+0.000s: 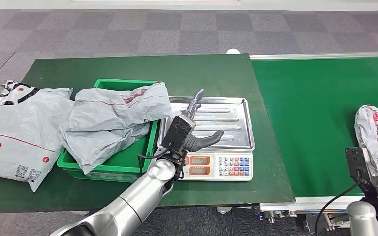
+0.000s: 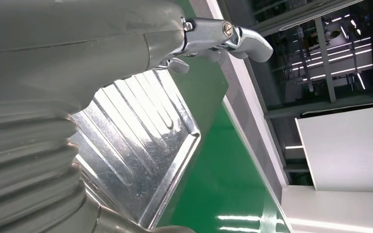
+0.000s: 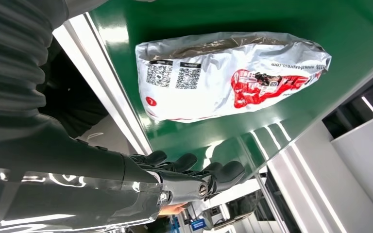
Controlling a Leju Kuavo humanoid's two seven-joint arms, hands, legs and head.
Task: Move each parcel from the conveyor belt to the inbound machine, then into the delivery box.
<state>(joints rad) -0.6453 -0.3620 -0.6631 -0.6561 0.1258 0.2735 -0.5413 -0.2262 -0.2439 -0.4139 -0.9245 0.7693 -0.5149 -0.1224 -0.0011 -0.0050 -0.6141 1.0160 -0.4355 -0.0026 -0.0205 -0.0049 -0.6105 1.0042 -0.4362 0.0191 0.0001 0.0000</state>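
One parcel [image 1: 376,137] is lying at the conveyor belt's [image 1: 315,113] right edge; my right hand [image 3: 189,177] is hovering beside it, fingers released. Left hand [image 1: 193,129] is idling empty over the scale tray [image 1: 226,123]. Next: grasping it.

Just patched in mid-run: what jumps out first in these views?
The left hand hovers open over the bare steel scale tray at table centre. A crumpled grey parcel spills over the green bin beside it. On the conveyor belt, a white parcel lies by the right hand.
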